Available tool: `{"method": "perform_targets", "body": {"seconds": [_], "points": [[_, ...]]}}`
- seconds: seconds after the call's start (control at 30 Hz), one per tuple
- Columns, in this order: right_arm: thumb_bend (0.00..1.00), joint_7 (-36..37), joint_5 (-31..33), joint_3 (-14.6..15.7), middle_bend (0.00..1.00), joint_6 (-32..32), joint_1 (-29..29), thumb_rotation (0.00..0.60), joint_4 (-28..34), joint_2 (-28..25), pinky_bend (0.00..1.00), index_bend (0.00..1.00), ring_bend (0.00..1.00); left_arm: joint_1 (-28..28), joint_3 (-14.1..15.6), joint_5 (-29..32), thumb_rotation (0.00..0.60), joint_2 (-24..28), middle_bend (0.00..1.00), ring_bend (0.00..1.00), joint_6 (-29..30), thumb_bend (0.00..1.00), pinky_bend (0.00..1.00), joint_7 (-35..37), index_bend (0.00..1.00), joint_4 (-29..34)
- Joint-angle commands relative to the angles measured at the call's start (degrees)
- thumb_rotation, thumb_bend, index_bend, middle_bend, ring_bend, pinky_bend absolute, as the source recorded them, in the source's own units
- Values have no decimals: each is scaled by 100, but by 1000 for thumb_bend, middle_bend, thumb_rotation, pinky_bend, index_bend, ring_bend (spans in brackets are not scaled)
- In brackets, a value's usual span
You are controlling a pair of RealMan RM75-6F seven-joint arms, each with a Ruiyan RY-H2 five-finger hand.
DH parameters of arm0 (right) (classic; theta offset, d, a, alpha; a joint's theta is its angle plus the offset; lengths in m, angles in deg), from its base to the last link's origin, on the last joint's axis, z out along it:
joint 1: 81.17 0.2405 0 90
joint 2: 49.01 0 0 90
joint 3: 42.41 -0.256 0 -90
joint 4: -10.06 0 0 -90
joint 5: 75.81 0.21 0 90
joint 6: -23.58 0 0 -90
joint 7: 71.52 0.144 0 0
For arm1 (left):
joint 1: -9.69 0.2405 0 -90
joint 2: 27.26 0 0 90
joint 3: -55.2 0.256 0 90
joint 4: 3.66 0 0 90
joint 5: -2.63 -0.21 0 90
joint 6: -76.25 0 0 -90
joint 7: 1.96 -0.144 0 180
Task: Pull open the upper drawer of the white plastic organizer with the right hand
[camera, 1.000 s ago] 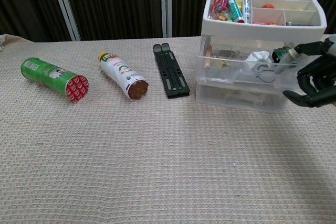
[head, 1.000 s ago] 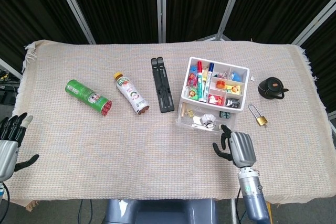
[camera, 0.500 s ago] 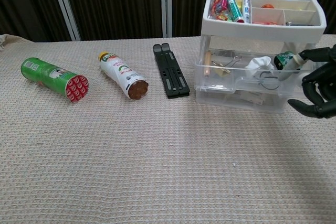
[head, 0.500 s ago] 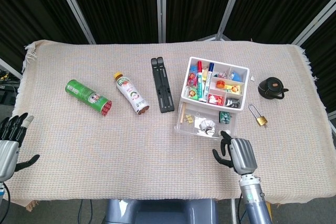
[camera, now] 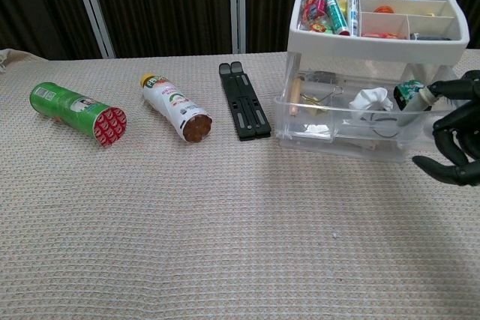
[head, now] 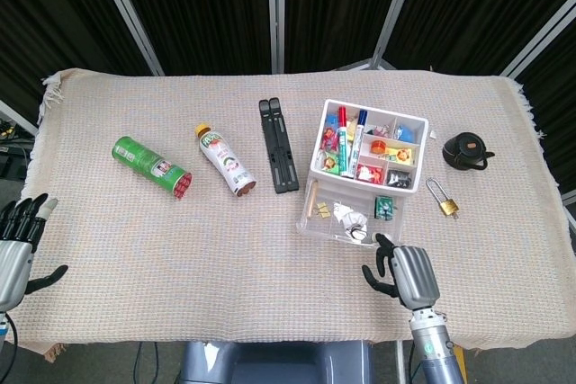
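Left hand (head: pixel 16 245) hovers over the left edge of the counter (head: pixel 135 249), fingers apart, holding nothing, and takes no part in the step. On the counter, from left to right: a green can (head: pixel 151 166) lying on its side, a white bottle (head: pixel 225 160) lying on its side, a black folded stand (head: pixel 278 157), then the white plastic organizer (head: pixel 367 155) toward the right, with a padlock (head: pixel 443 199) and a small black teapot (head: pixel 466 151) beyond it. The upper drawer (camera: pixel 349 124) stands drawn well out from under the top tray, its contents of clips and small oddments exposed in both views; the lower drawer shows below it in the chest view. Right hand (camera: pixel 454 139) sits at the right front corner of the upper drawer, fingers curled inward. One fingertip lies against the drawer's front rim in the chest view; whether the remaining fingers bear on the plastic or merely curl in front of it cannot be told. No full enclosing grip is evident. Judgement: the pull appears near its end. To finish well, the draw should run straight toward the robot along the drawer's line, since a pull from one corner may skew the drawer or drag the light organizer across the cloth. The drawer should be stopped short of leaving its housing, lest it tip and spill.
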Motion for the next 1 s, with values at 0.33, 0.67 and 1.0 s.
{"method": "perform_targets", "body": {"seconds": [0.33,0.67,1.0], "points": [[251,72,-282,61,739,-135,-113,600,-79,78,672,94,811,-3,-9,11,600,6,0,0,-2,18,0,23,0,-5],[128,-181,-822,105,799,-421,-229,600,220,-77,674,236,856,2,-25,36,600,12,0,0,10,18,0,42,0,-9],[54,-1672,-409,-835,848,-288,140,600,974,-308,676,218,901,8,-27,19,600,16,0,0,32,19,0,47,0,-13]]}}
